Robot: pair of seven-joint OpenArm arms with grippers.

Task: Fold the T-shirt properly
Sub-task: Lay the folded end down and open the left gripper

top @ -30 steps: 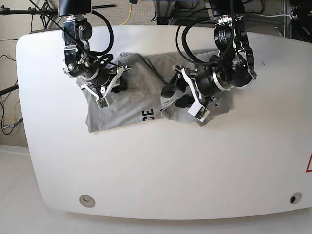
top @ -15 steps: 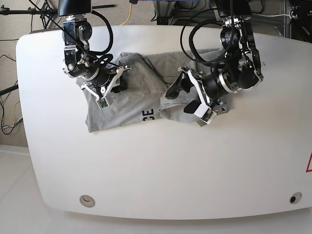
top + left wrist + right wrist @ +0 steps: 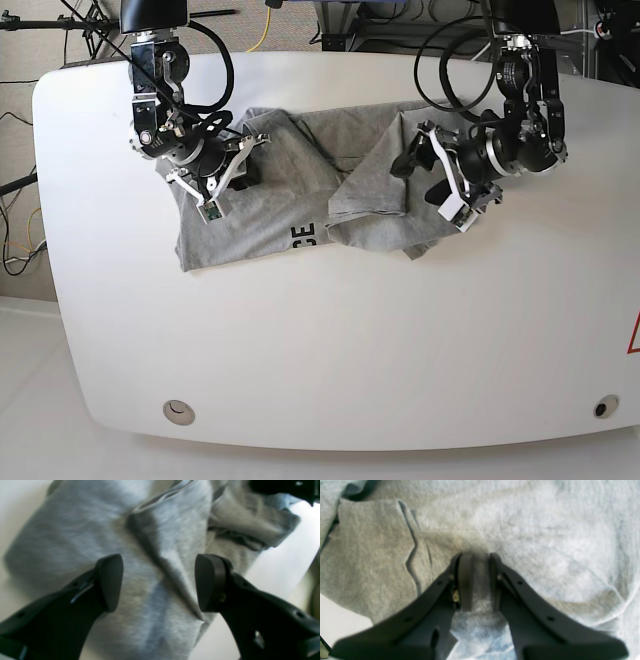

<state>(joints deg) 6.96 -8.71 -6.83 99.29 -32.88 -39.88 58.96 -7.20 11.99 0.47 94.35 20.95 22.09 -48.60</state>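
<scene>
- Currently the left claw point(image 3: 440, 178) stands with jaws wide and nothing between them; the wrist view shows both pads clear of the cloth.
- Change: 1 second ago this claw sat higher over the T-shirt point(image 3: 300, 190) with a flap at its jaws. It has since let go and drawn back toward the counter point(image 3: 330, 340) edge on its own side.
- Result: the released flap now lies folded over the middle of the T-shirt, just beside the left claw's tips, with a creased ridge running below them.
- The right claw point(image 3: 222, 172) has not moved. Its jaws are narrow and hover over the grey fabric at the T-shirt's far side.
- Judgement: 1 sideways fold is placed; the garment remains rumpled, so further folds and smoothing are needed. Black lettering shows at the near hem.
</scene>
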